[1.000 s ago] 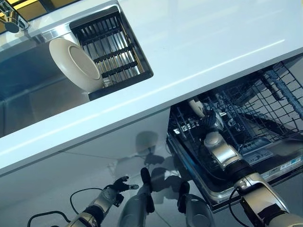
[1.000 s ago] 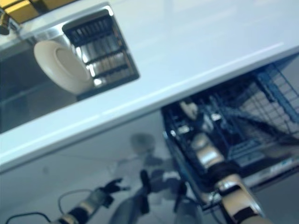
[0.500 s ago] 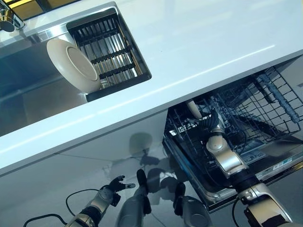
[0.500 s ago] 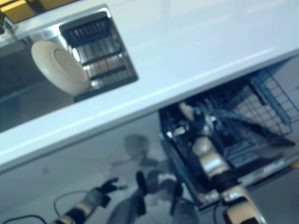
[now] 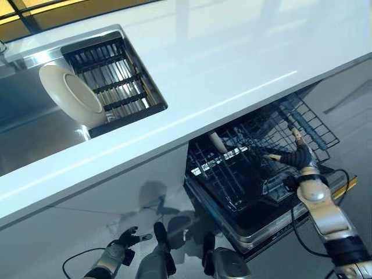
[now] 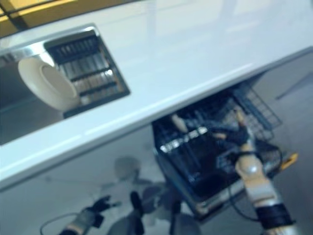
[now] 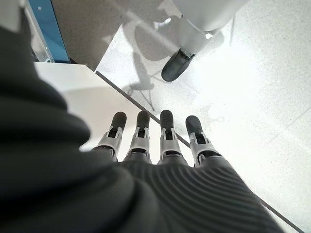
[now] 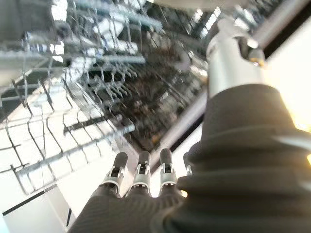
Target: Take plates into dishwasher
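The left hand (image 5: 119, 249) is seen lowest and nearest, down by the floor (image 7: 252, 87), well below the table (image 5: 232, 52). Its fingers (image 7: 166, 133) are held out straight in a row and nothing is held in them.

The right hand (image 5: 293, 156) is seen a bit farther on, below the table edge and above the pulled-out dishwasher rack (image 5: 244, 168). Its fingers (image 8: 141, 174) are stretched out straight over the wire rack and nothing is held in this hand either. The thumb (image 8: 228, 53) is kept apart from the fingers.

The dishwasher rack is made of dark wire and is pulled out from under the table. One pale plate in the rack (image 5: 218, 142) is stood on its edge, close under the table edge. It is not touched by the right hand, which is near it but apart from it.

The white table is seen above the rack and is stretched across the whole view. A sink (image 5: 23, 116) is set into the table at its far left end. A dark ribbed drying rack (image 5: 110, 81) is laid in the sink, just beside the table top. A second plate, the plate in the sink (image 5: 67, 96), is round and cream. It is leaned on its edge against the drying rack, well apart from both hands and from the dishwasher.
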Tool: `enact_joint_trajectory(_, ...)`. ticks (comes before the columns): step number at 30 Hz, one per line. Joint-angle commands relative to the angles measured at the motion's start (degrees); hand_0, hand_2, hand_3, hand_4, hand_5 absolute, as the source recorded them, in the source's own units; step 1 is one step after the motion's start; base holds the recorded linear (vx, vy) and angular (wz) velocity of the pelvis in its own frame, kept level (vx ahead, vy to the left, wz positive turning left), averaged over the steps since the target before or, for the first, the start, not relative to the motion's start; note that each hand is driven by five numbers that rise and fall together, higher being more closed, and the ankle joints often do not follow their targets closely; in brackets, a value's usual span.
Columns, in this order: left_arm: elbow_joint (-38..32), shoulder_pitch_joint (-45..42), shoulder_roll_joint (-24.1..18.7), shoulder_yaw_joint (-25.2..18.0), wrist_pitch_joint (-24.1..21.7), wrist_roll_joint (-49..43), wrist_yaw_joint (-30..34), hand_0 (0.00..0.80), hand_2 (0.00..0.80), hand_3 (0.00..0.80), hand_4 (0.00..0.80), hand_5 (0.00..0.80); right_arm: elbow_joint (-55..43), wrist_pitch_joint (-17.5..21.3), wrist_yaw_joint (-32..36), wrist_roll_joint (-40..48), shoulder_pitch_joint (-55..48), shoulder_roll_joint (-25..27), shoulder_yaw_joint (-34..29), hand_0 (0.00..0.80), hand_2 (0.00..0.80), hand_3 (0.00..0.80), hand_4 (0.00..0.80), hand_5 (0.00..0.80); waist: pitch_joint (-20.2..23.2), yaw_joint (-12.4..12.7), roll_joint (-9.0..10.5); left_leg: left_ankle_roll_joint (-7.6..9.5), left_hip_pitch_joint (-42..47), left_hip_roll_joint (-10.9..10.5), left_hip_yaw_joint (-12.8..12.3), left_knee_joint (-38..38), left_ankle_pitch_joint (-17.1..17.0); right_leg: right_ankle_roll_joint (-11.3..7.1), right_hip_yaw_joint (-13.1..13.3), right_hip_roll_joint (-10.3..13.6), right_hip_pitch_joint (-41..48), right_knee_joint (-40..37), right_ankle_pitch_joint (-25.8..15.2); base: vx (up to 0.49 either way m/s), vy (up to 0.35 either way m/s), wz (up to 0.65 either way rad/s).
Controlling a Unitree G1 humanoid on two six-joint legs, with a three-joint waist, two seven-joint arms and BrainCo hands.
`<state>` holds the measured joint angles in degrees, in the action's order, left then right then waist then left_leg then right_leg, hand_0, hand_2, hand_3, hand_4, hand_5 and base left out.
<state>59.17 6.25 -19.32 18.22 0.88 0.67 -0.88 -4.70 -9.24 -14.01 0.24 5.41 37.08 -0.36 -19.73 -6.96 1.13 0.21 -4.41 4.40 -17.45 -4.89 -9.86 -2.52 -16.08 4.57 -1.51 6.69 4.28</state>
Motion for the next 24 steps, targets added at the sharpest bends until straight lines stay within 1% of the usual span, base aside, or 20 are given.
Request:
enact_joint_trajectory(1,0.9,-0.3,-0.3,-2.3,-0.9,-2.8,-0.6,0.0,0.0,0.0,0.0,0.0,-6.4,8.0,-0.3,5.9,-0.6,1.9,-4.9,0.0,0.0,0.0,0.0,0.0,3.3,-0.4,0.73,0.55,5.8,-1.2,-2.9,-0.1,11.4,1.21,0.8,-3.0,-0.3,1.4,4.0,-0.021,-0.025,-0.09)
enact_joint_trajectory(2,1.2,-0.7,-0.2,-2.4,-1.2,-2.6,-0.7,0.0,0.0,0.0,0.0,0.0,-7.8,10.9,-0.2,7.5,-1.2,1.6,-6.0,0.0,0.0,0.0,0.0,0.0,3.8,-0.7,0.88,0.53,6.0,-1.0,-3.2,-0.1,11.5,1.19,1.0,-3.2,0.1,1.0,4.0,-0.016,-0.02,-0.15)
enact_joint_trajectory(4,1.6,-1.0,0.0,-2.4,-1.3,-2.4,-0.9,0.0,0.0,0.0,0.0,0.0,-9.3,12.5,0.3,8.5,-1.6,1.3,-6.9,0.0,0.0,0.0,0.0,0.0,4.4,-0.9,1.01,0.46,6.2,-0.9,-3.6,-0.1,11.7,1.2,1.1,-3.3,0.6,0.6,3.9,-0.009,-0.018,-0.18)
enact_joint_trajectory(5,2.0,-1.2,0.1,-2.5,-1.5,-2.3,-0.9,0.0,0.0,0.0,0.0,0.0,-10.3,13.9,0.5,9.9,-2.0,1.3,-7.5,0.0,0.0,0.0,0.0,0.0,4.8,-1.0,1.06,0.45,6.4,-0.8,-3.9,-0.1,11.7,1.25,1.2,-3.4,1.0,0.2,3.9,-0.012,-0.025,-0.12)
enact_joint_trajectory(8,3.6,-1.6,0.5,-2.4,-2.3,-1.8,-1.1,0.0,0.0,0.0,0.0,0.0,-13.0,18.7,2.6,17.7,-1.8,0.6,-8.8,0.0,0.0,0.0,0.0,0.0,6.4,-1.5,1.19,0.18,6.9,-0.5,-4.9,-0.1,12.0,1.53,1.5,-3.8,2.1,-0.7,3.9,-0.008,-0.016,-0.05)
enact_joint_trajectory(11,4.9,-2.2,0.9,-1.9,-2.9,-1.5,-1.3,0.0,0.0,0.0,0.0,0.0,-14.7,21.2,7.2,27.8,-1.3,-0.7,-9.0,0.0,0.0,0.0,0.0,0.0,7.9,-1.6,1.22,0.03,7.3,-0.3,-5.4,-0.1,12.1,1.9,1.5,-4.0,3.0,-1.3,4.0,-0.004,-0.027,-0.15)
enact_joint_trajectory(13,5.4,-2.4,1.0,-1.7,-3.0,-1.2,-1.2,0.0,0.0,0.0,0.0,0.0,-15.5,21.9,11.0,35.4,-0.9,-1.9,-8.9,0.0,0.0,0.0,0.0,0.0,8.6,-1.6,1.24,-0.07,7.6,-0.2,-5.7,-0.1,12.1,2.17,1.5,-4.1,3.4,-1.5,4.1,-0.001,-0.026,-0.08)
enact_joint_trajectory(15,6.4,-2.5,1.4,-1.4,-3.5,-1.0,-1.1,0.0,0.0,0.0,0.0,0.0,-17.1,20.4,18.2,46.3,0.1,-4.6,-8.3,0.0,0.0,0.0,0.0,0.0,9.6,-1.6,1.24,-0.2,7.8,0.0,-6.1,-0.1,12.0,2.63,1.2,-4.2,4.0,-2.0,4.2,0.003,-0.014,-0.02)
enact_joint_trajectory(18,7.2,-2.4,1.6,-1.1,-3.4,-1.1,-0.6,0.0,0.0,0.0,0.0,0.0,-19.7,15.8,27.6,62.6,2.1,-8.9,-6.8,0.0,0.0,0.0,0.0,0.0,10.7,-1.2,1.27,-0.27,8.0,0.0,-6.3,-0.1,11.8,3.12,0.8,-4.2,4.7,-2.7,4.2,0.0,0.0,0.0)
enact_joint_trajectory(19,7.3,-2.3,1.7,-1.1,-3.3,-1.2,-0.5,0.0,0.0,0.0,0.0,0.0,-19.9,14.6,28.9,65.6,2.6,-9.7,-6.6,0.0,0.0,0.0,0.0,0.0,10.7,-1.2,1.33,-0.3,8.0,0.0,-6.3,-0.1,11.8,3.19,0.6,-4.2,4.8,-2.8,4.3,0.0,0.0,0.0)
enact_joint_trajectory(21,8.5,-1.8,2.0,-0.3,-3.4,-1.1,-0.1,0.0,0.0,0.0,0.0,0.0,-22.2,12.2,32.2,76.4,5.9,-14.5,-4.5,0.0,0.0,0.0,0.0,0.0,11.5,-0.3,1.39,-0.35,8.1,0.0,-6.0,-0.1,11.6,3.53,0.0,-4.3,5.4,-3.3,4.2,0.01,-0.032,0.01)
enact_joint_trajectory(22,8.7,-1.7,2.1,-0.2,-3.4,-1.0,0.0,0.0,0.0,0.0,0.0,0.0,-23.0,11.3,33.4,80.0,7.2,-16.1,-3.8,0.0,0.0,0.0,0.0,0.0,11.8,0.1,1.42,-0.4,8.2,0.0,-5.7,-0.1,11.5,3.65,-0.2,-4.3,5.6,-3.5,4.2,0.0,0.0,0.0)
enact_joint_trajectory(24,9.1,-1.7,2.4,0.1,-3.5,-1.1,0.0,0.0,0.0,0.0,0.0,0.0,-24.7,11.5,34.0,83.2,9.1,-18.4,-2.4,0.0,0.0,0.0,0.0,0.0,12.1,0.7,1.43,-0.51,8.2,0.0,-5.3,-0.1,11.4,3.82,-0.6,-4.2,5.8,-3.8,4.2,0.014,-0.002,0.03)
